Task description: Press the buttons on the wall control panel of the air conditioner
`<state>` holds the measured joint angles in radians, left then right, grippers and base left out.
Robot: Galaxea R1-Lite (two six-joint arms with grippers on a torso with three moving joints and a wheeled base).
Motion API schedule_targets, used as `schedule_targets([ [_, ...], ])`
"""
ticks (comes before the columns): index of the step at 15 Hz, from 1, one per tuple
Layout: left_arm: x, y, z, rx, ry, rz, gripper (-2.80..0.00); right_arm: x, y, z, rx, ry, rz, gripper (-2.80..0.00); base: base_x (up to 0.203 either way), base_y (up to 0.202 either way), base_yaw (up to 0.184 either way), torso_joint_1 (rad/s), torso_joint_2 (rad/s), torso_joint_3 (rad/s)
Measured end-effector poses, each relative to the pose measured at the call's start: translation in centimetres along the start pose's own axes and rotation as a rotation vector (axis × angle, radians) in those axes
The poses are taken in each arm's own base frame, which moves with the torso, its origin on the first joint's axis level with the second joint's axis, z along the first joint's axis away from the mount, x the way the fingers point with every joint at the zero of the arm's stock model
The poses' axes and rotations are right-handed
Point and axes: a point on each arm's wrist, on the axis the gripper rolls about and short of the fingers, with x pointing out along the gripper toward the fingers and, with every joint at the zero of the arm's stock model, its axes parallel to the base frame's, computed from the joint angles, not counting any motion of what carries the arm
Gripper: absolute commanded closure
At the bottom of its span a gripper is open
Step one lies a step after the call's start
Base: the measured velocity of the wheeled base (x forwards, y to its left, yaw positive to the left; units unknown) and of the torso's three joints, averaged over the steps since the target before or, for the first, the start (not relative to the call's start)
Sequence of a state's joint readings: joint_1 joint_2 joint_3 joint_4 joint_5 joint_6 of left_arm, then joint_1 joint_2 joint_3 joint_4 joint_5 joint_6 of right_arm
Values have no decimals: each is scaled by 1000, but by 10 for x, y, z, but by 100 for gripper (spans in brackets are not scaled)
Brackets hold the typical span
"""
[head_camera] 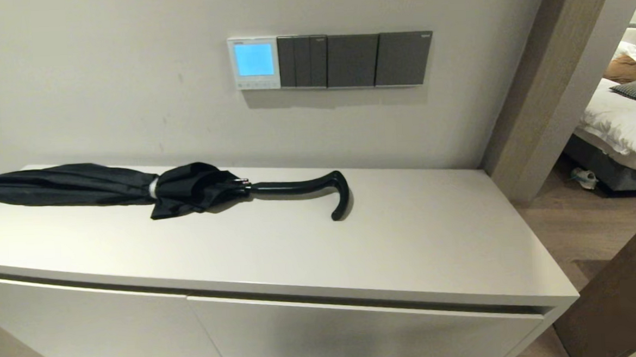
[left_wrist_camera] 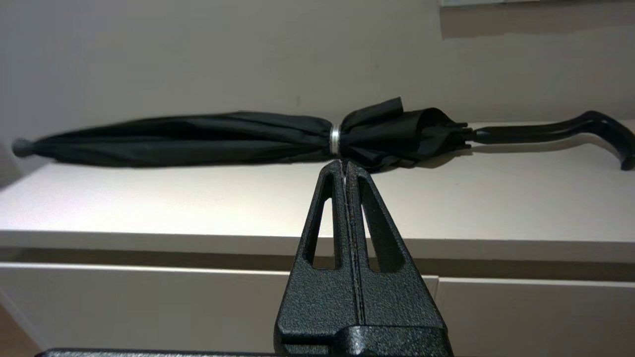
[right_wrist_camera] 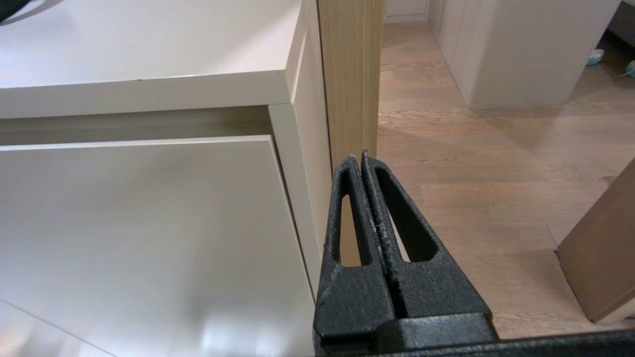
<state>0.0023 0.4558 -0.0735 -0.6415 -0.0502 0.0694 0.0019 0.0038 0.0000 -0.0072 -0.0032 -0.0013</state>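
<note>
The air conditioner's wall control panel (head_camera: 253, 62) is a small white-framed square on the wall above the cabinet, its screen glowing light blue. The buttons (head_camera: 255, 84) are a row of tiny pale keys on the white strip under the screen. Neither arm shows in the head view. My left gripper (left_wrist_camera: 346, 163) is shut and empty, low in front of the cabinet's front edge, pointing at the umbrella. My right gripper (right_wrist_camera: 359, 157) is shut and empty, low by the cabinet's right front corner.
Dark grey switch plates (head_camera: 355, 60) sit right of the panel. A black furled umbrella (head_camera: 133, 188) with a hooked handle (head_camera: 336, 191) lies on the white cabinet top (head_camera: 408, 239); it also shows in the left wrist view (left_wrist_camera: 248, 136). A wooden door frame (head_camera: 536, 80) and bedroom are at the right.
</note>
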Motion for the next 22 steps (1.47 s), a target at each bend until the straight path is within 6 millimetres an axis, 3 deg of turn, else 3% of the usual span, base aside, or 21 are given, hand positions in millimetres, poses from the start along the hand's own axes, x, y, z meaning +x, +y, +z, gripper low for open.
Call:
schedule_targets([
  [6, -39, -4, -29, 65, -3, -4, 0, 0, 0, 0, 0, 0, 1, 0, 0, 0, 0, 0, 0, 0],
  [9, -55, -7, -54, 53, 117, -43, 0, 0, 0, 0, 0, 0, 1, 0, 0, 0, 0, 0, 0, 0],
  [16, -63, -8, -73, 25, 250, -21, 0, 0, 0, 0, 0, 0, 1, 0, 0, 0, 0, 0, 0, 0],
  [22, -64, -8, -75, 26, 279, -23, 0, 0, 0, 0, 0, 0, 1, 0, 0, 0, 0, 0, 0, 0],
])
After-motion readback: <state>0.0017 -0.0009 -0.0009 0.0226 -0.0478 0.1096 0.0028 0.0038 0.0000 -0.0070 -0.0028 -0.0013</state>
